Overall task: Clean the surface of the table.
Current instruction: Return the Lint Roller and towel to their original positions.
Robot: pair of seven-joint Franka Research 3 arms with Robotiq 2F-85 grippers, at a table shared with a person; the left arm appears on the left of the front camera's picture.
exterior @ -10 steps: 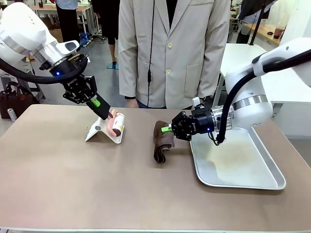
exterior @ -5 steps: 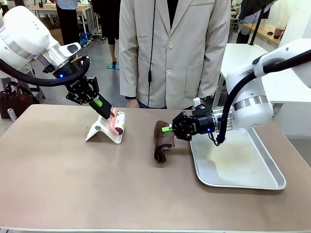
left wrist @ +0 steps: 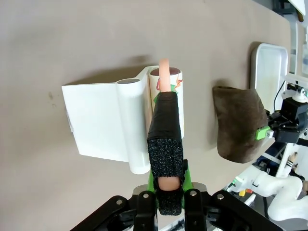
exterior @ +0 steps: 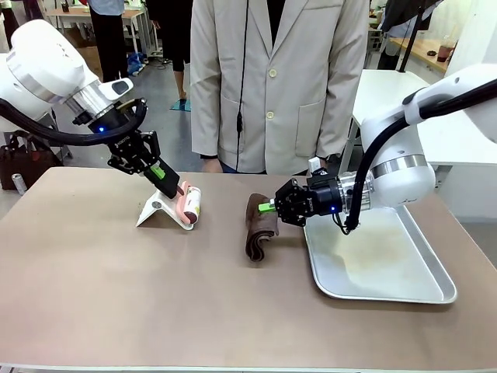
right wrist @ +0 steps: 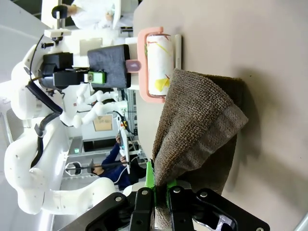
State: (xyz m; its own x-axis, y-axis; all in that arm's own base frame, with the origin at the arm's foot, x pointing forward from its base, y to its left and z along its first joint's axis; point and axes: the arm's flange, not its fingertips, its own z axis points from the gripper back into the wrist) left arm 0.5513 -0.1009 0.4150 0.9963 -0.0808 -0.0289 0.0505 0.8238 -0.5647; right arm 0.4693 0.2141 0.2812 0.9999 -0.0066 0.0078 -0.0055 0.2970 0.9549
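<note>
The brownish-taupe table (exterior: 116,295) carries a lint roller (exterior: 191,204) with a pink handle, leaning at a white stand (exterior: 158,211). My left gripper (exterior: 174,187) is shut on that pink handle; in the left wrist view the handle (left wrist: 164,72) runs out between the black pads (left wrist: 166,120) to the roll (left wrist: 166,82). A folded brown cloth (exterior: 260,225) stands on the table's middle. My right gripper (exterior: 268,207) is shut on its top edge, and the cloth (right wrist: 197,120) hangs from the fingers in the right wrist view.
A shiny steel tray (exterior: 380,264) lies at the right, under my right arm. A person in a pale coat (exterior: 272,85) stands at the far edge. The near left of the table is bare.
My left arm has shifted a little right and down, nudging the lint roller slightly right on its stand. The right arm and the cloth have not moved.
</note>
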